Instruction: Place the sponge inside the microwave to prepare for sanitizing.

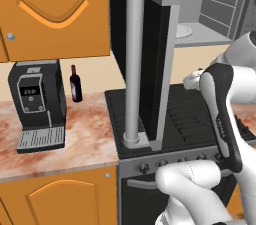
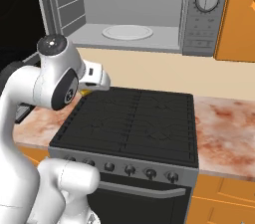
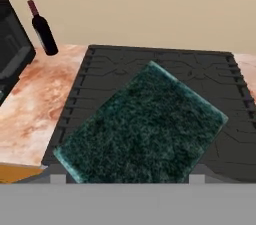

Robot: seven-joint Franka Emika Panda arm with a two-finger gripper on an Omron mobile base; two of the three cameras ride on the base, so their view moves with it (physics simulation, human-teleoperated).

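Since the sponge (image 3: 142, 126) sits right between the end effector's fingers over the stove (image 2: 134, 118), its green scouring face toward the hand camera, I judge it light, soft and springy; pinching across its short sides should do. The fingers look clamped on it, lifted off the burners. From the right base view I see the microwave (image 2: 134, 11) open, turntable (image 2: 127, 32) bare; the left base view adds its swung-out door (image 1: 145, 59).
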